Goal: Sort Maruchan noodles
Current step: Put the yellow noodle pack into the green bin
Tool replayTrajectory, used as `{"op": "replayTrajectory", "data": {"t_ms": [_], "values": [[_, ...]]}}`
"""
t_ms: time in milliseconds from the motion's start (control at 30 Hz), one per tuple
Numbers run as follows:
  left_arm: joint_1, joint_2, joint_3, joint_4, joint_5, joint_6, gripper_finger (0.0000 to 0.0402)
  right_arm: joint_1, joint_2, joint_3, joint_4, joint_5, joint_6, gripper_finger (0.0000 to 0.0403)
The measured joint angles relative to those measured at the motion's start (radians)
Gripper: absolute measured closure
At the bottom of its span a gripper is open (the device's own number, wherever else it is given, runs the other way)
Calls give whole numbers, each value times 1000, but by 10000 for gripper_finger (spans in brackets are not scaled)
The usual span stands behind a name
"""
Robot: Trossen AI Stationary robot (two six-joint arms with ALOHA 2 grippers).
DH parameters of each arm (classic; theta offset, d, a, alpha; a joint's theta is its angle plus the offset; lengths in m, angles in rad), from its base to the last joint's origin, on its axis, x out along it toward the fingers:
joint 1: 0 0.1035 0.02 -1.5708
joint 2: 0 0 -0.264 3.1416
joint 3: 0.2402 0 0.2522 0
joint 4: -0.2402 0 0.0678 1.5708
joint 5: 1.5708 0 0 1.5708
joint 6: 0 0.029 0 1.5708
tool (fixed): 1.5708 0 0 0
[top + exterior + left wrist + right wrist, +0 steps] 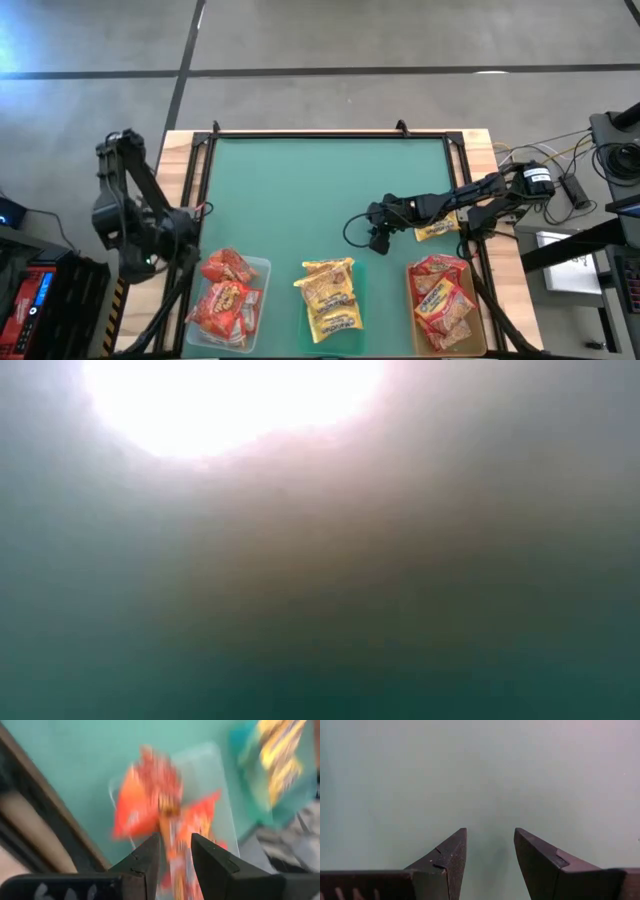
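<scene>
Maruchan noodles (330, 298) lie sorted by colour along the near edge of the green table (320, 190), in three shallow trays. We see the red-orange packets (228, 290) piled in the clear tray (262, 268) near the left corner, the yellow packets (328, 296) in the middle tray (358, 300), and red packets with pale labels (442, 296) in the tray (470, 300) near the right corner. One more yellow packet (437, 231) rests by the table's right edge, partly under the right arm.

We find the left gripper (190, 262) over the left edge of the table, just beside the clear tray. In the left wrist view its two dark fingers (145, 860) stand a little apart with nothing between them, and the red-orange packets (160, 810) lie below in the clear tray (220, 785), blurred.

We find the right gripper (378, 240) out over the bare green surface, between the middle and the right edge, above the gap between the yellow and red trays. In the right wrist view its fingers (452, 855) stand apart and empty, with only green mat beyond them.

The low view gives us only glare and haze, so we can tell nothing from it.
</scene>
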Motion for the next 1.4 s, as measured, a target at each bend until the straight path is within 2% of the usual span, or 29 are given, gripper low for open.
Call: {"op": "replayTrajectory", "data": {"t_ms": [100,267,367,533,667,733,800,900,967,1100,1233,1400], "values": [[0,60,61,-118,-156,15,308,0,0,0,0,-3,0,248],[9,131,76,-183,-495,58,308,0,0,0,-3,-4,0,248],[47,152,52,-185,-603,101,308,-3,-12,18,-87,-32,0,248],[169,168,-16,-181,-615,146,308,-14,-27,156,-448,-45,41,248],[260,157,-74,-150,-615,209,308,-15,-26,240,-633,-23,10,248],[307,150,-109,-90,-615,265,308,-21,-26,264,-723,30,-32,248],[354,146,-146,7,-614,350,308,-37,-27,281,-836,130,-32,248],[434,144,-199,177,-573,541,308,-73,-43,281,-971,272,5,248],[490,144,-233,294,-535,675,308,-107,-62,257,-990,293,41,248],[586,145,-278,457,-512,885,308,-172,-85,190,-992,239,92,248],[654,145,-307,578,-510,1004,308,-220,-92,149,-1062,206,142,248],[698,161,-343,731,-511,1129,308,-226,-109,148,-1099,187,139,248]]}}
